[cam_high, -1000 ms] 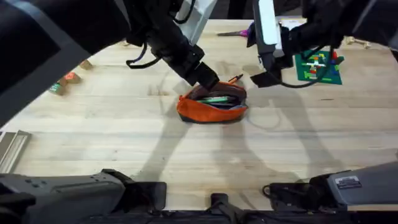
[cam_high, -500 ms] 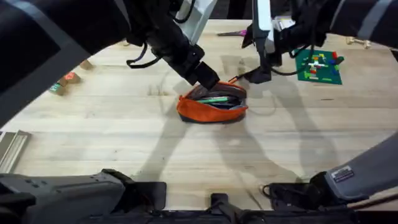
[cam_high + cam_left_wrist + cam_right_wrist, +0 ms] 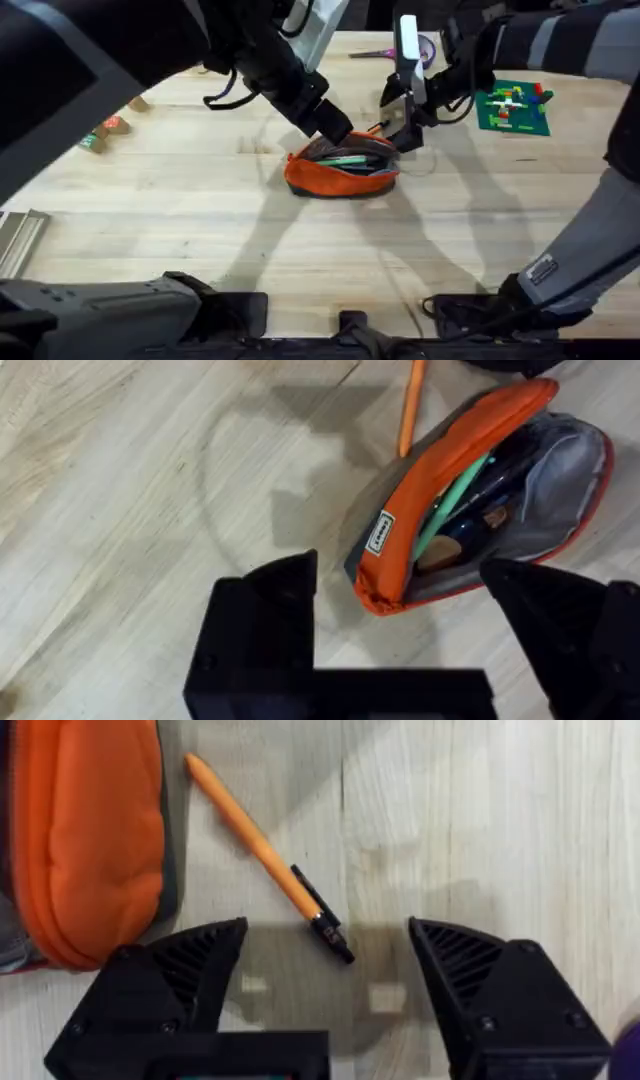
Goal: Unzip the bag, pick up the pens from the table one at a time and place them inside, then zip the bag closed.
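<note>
One green pen (image 3: 352, 158) lying inside unzipped bag (image 3: 340, 172), frame centre. Left tool (image 3: 335, 128) spread open at bag's upper edge. Right tool (image 3: 405, 118), fingers apart, now lowered over orange pen (image 3: 262, 847) on bench (image 3: 200, 220); pickup next, likely.

Overhead looking down and forward, wrist views close above shared bag (image 3: 342, 168)

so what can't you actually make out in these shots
- Orange pen: overhead, the bag's rim covers part of it.
- Bag's contents: in the left wrist view a green pen shows, but the dark things under it sit in shadow, unidentifiable.
- Bag's zipper pull: not discernible in any view.
- Left gripper: overhead, its tips merge with the bag's dark opening, so contact is unclear.
</note>
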